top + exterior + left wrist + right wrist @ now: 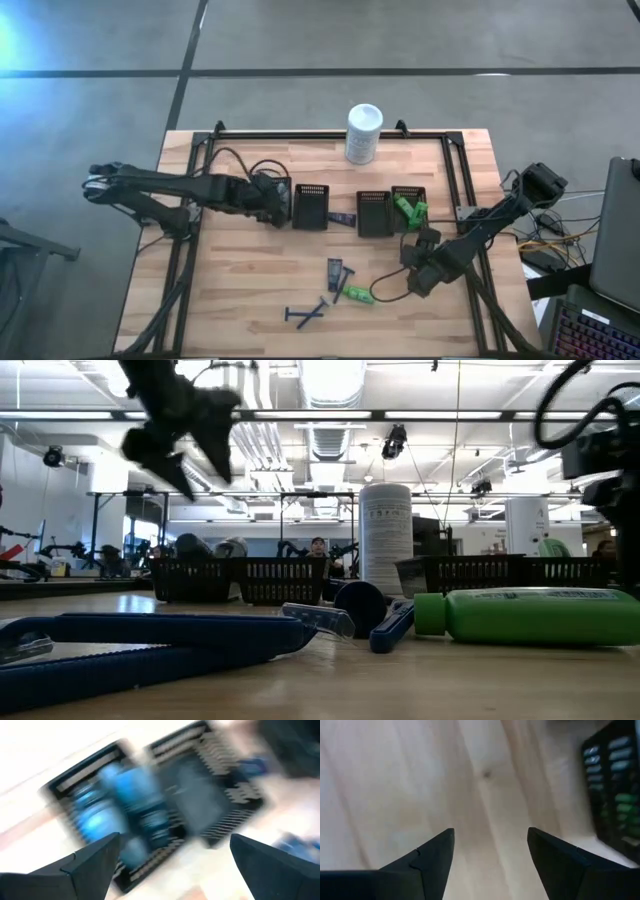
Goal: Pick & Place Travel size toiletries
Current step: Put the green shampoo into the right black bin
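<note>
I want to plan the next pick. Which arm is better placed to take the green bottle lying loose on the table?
Probably the right. The right gripper hovers open, empty, some way to the right of the green bottle. The left gripper is open too, but far off by the leftmost black tray.

Razors (306, 315): dark blue
Little bottle (357, 294): bright green
Slotted trays (310, 206): black
Cylindrical container (363, 133): white, printed label
Table (240, 290): pale wood grain, black frame
</note>
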Motion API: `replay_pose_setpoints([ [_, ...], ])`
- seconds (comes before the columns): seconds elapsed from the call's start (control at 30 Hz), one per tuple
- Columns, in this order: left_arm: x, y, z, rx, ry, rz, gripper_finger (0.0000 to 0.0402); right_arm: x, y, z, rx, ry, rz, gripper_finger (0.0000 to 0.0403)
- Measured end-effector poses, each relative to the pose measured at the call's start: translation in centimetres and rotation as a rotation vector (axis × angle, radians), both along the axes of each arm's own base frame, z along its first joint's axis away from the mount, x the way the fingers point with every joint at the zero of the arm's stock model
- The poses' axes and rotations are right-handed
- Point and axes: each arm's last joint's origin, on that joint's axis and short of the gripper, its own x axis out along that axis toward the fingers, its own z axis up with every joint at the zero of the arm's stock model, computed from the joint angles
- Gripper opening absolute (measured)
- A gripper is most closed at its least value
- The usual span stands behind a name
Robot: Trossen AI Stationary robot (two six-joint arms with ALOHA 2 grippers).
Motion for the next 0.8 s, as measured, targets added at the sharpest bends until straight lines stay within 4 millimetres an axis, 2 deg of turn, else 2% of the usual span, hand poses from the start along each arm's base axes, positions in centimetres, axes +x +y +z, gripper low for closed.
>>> replay_pose_setpoints([
  [0.2, 0.3, -0.4, -0.2, 0.011, 0.014, -0.115, 0.038, 1.2, -1.3, 0.3, -0.011, 0.005, 0.022, 0.026],
  [0.3, 0.8, -1.7, 0.5, 0.036, -0.048, -0.29, 0.0379, 2.2, -1.2, 0.7, 0.026, -0.059, 0.03, 0.027],
  [0.4, 0.8, -3.4, 0.7, 0.123, -0.041, -0.515, 0.0374, 3.5, -0.3, 1.2, 0.088, -0.149, 0.169, 0.0278],
  [0.47, 0.6, -4.0, 0.4, 0.161, 0.001, -0.598, 0.037, 4.3, 0.4, 1.5, 0.156, -0.218, 0.259, 0.0282],
  [0.6, 0.0, -4.1, 0.0, 0.169, 0.079, -0.63, 0.036, 5.6, 1.3, 1.5, 0.24, -0.316, 0.281, 0.0289],
  [0.7, -0.3, -4.0, 0.0, 0.183, 0.109, -0.655, 0.0352, 6.2, 1.9, 0.8, 0.286, -0.276, 0.25, 0.0291],
  [0.8, -0.4, -4.0, 0.0, 0.214, 0.13, -0.722, 0.0345, 7.6, 3.3, 1.0, 0.342, -0.252, 0.265, 0.0288],
])
